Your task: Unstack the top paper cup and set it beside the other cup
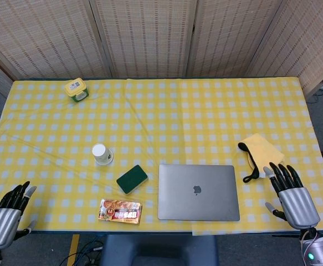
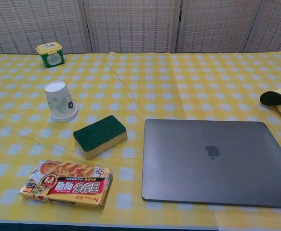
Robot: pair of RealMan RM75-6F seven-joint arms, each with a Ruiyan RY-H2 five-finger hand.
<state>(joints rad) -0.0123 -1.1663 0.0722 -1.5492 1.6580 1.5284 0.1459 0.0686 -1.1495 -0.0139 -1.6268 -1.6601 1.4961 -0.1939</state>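
A stack of white paper cups [image 1: 102, 154] with a leaf print stands upside down on the yellow checked tablecloth, left of centre; the chest view shows the cups [image 2: 60, 100] at the left. My left hand [image 1: 7, 215] hovers at the table's near left corner, fingers apart and empty, well away from the cups. At the near right edge my right hand [image 1: 291, 191] is open too, fingers spread, holding nothing. Neither hand shows in the chest view.
A closed grey laptop [image 1: 199, 192] lies near the front centre. A green sponge [image 1: 132, 178] and a snack packet [image 1: 119, 211] lie in front of the cups. A yellow cloth with a black strap [image 1: 259, 152] is at the right, a green-yellow tub [image 1: 76, 89] at the far left.
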